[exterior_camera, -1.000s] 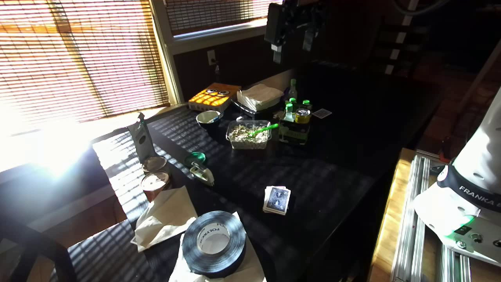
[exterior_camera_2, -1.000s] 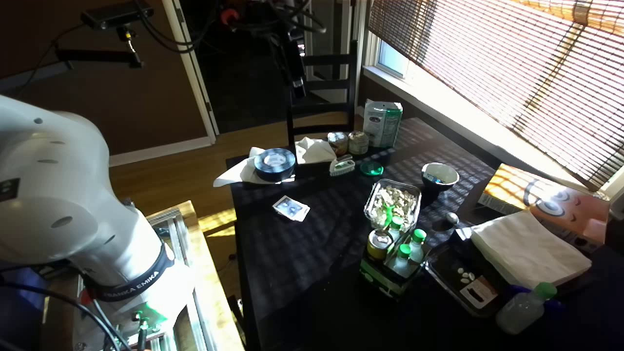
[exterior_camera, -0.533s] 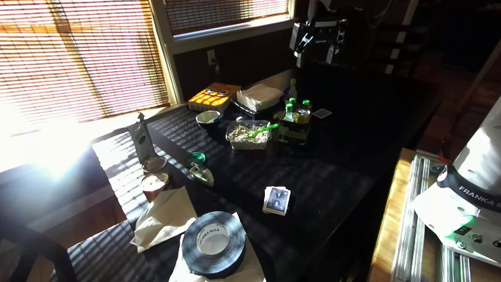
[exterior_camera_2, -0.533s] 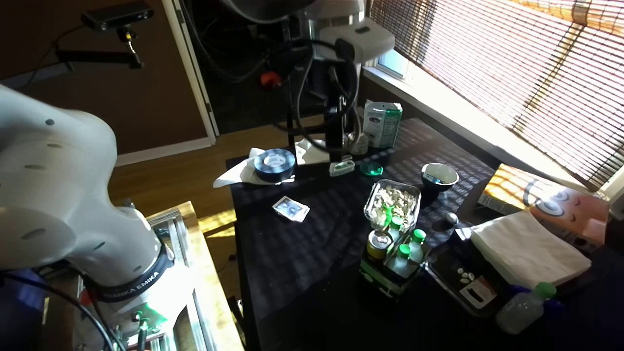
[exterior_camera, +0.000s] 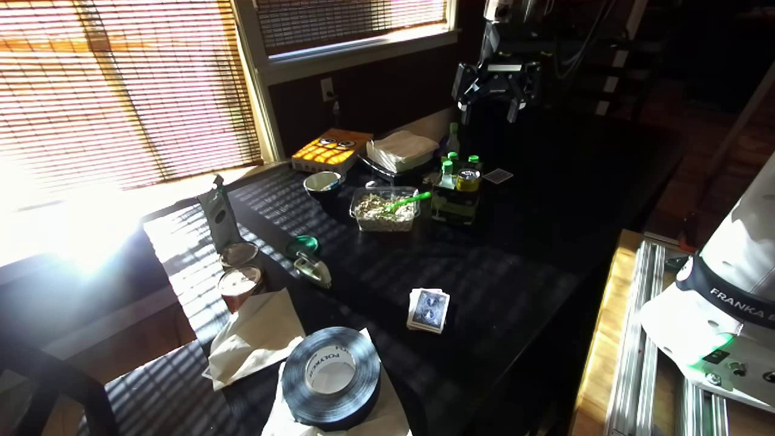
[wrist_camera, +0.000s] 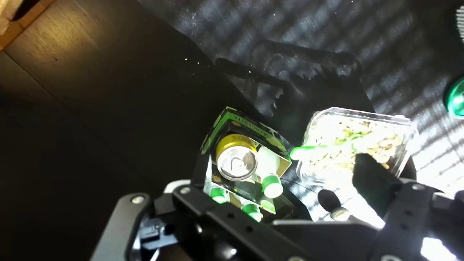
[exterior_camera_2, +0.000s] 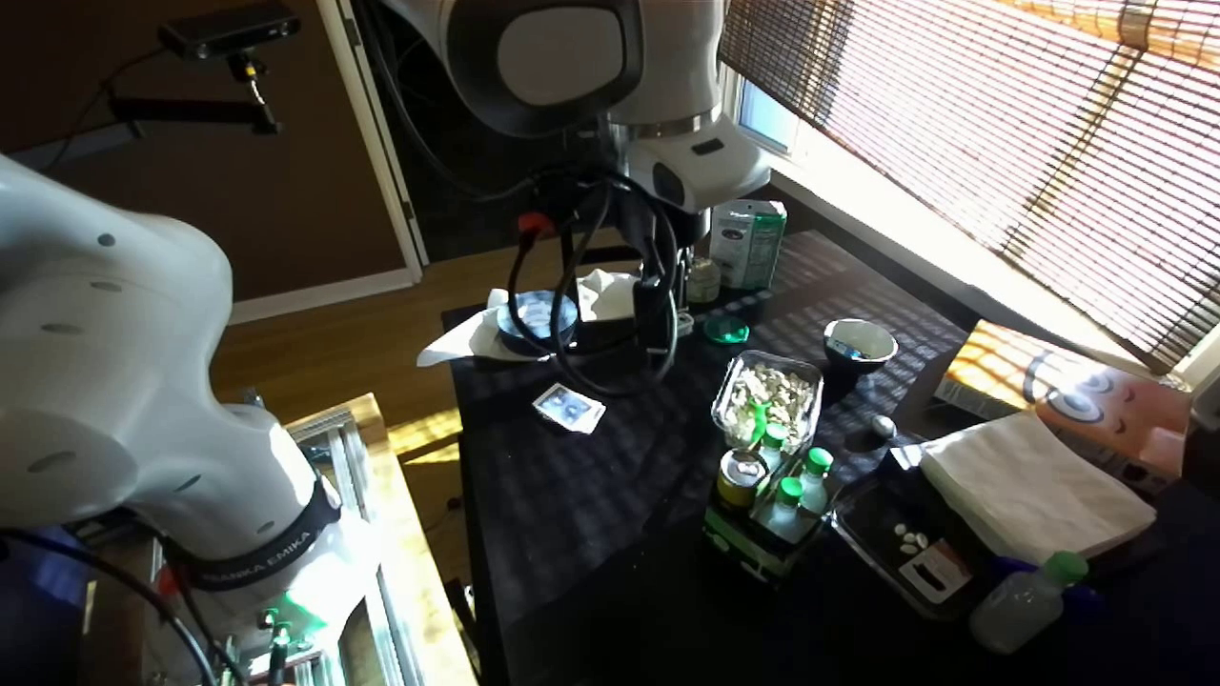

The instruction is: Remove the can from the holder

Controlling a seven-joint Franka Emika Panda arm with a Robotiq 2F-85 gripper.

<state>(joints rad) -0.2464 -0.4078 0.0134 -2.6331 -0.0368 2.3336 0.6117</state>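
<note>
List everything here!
can: 1, yellow, in holder
holder: 1, black-green, on table
bottles: 4, green-capped, 3 in holder, 1 by tray
tub: 1, clear, beside holder
bowl: 1, dark outside, near tub
tray: 1, black, beside holder
napkins: 1 stack, white, on tray
box: 1, orange, by napkins
deck: 1, blue, on table
tape: 1, bluish, on paper
tins: 2, reddish/pale, by pouch
pouch: 1, silvery, by tins
disc: 1, green, on table
arm: 1, white, over table
gripper: 1, black, above table

Sunlight glares through the blinds (exterior_camera: pixel 169 91), striping the dark table (exterior_camera: pixel 375 266) with shadow and bleaching the food tub (wrist_camera: pixel 369 115).
</note>
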